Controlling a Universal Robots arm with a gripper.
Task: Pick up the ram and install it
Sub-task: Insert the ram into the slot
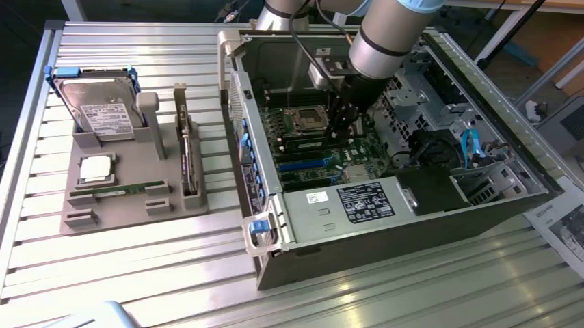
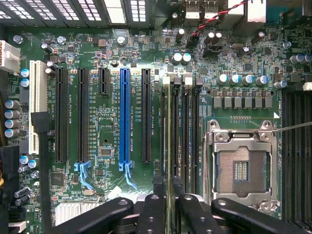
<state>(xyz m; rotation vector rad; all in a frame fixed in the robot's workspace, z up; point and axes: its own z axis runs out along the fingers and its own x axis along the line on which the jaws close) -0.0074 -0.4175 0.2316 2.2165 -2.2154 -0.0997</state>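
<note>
Inside the computer case (image 1: 383,253), the ram (image 2: 169,136) is seated edge-on in the motherboard (image 2: 109,68), straddled by the spread hand (image 2: 168,189).

Exterior view looks down obliquely from afar — wrist view closely faces the shared motherboard (image 1: 315,160) (image 2: 109,122).

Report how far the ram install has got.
Done, it seems: the ram stands edge-on in the memory slots beside the processor socket. In hand: nothing gripped; the open gripper straddles the stick. Left: whether it is fully latched cannot be told.
</note>
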